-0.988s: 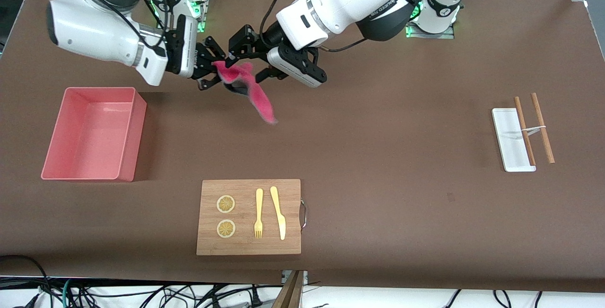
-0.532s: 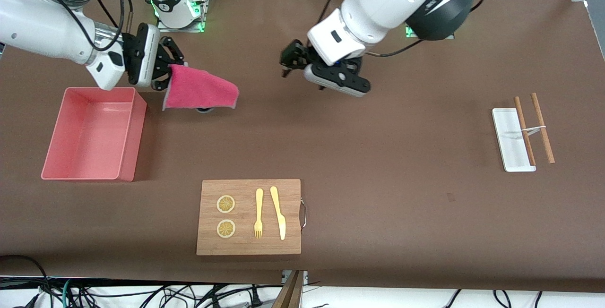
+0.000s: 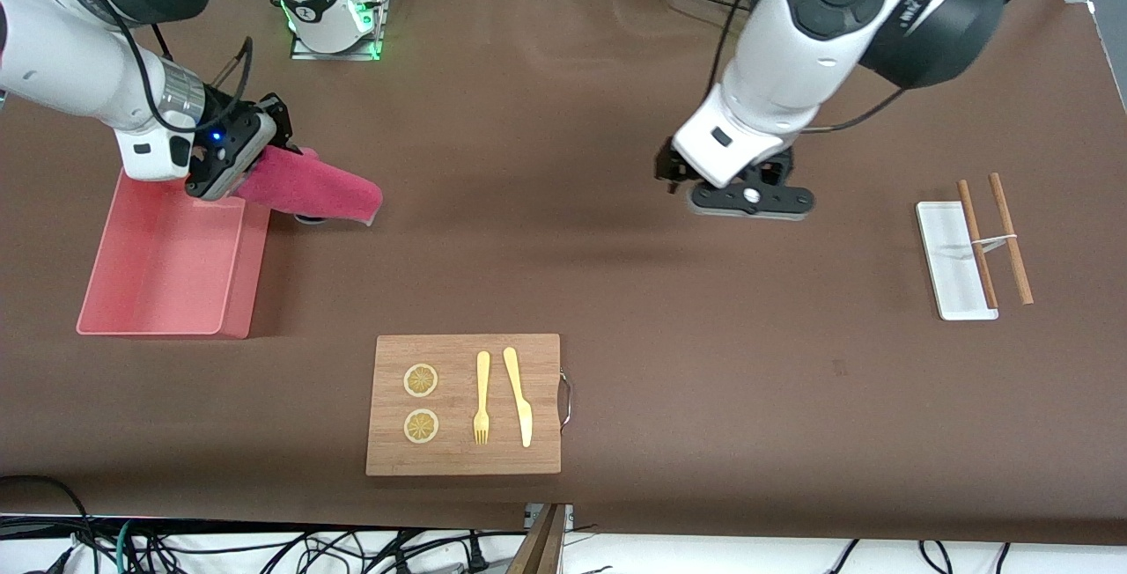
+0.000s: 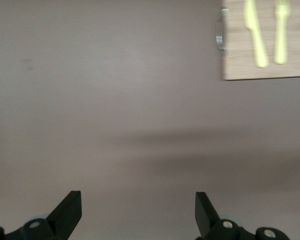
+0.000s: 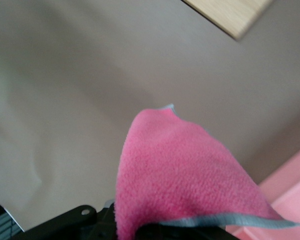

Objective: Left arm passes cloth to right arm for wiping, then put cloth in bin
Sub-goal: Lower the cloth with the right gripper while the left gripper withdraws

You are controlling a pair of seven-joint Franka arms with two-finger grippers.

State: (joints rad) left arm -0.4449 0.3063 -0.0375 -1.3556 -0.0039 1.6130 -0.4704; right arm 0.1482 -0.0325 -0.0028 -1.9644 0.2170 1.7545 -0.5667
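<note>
I see the brown table (image 3: 616, 310) filling the front view, with both arms over it. My left arm reaches down from its base with the forearm nearly vertical, and the left gripper (image 3: 682, 178) hangs over bare table between the two bases' ends, nearer the left arm's end. In the left wrist view its fingers (image 4: 70, 212) stand wide apart with nothing between them, only table surface below.

My right arm is bent low toward its own end of the table. The right gripper (image 3: 255, 160) sits over the bin's edge farthest from the front camera and is clamped on the cloth (image 3: 313, 191). The cloth trails from the jaws out over the table just beside the bin (image 3: 158, 319), drooping toward the surface; I cannot tell whether its loose end touches the table. In the right wrist view the cloth (image 5: 179, 175) drapes over the gripper, its grey edging showing.

The bin is open-topped and stands at the right arm's end of the table.

Nearer the front camera lies a wooden cutting board (image 3: 463, 459) carrying two lemon slices (image 3: 421, 380), a yellow fork (image 3: 482, 398) and a yellow knife (image 3: 519, 398).

At the left arm's end, a small white tray (image 3: 942, 239) lies with two brown sticks (image 3: 1008, 239) beside and across it.
</note>
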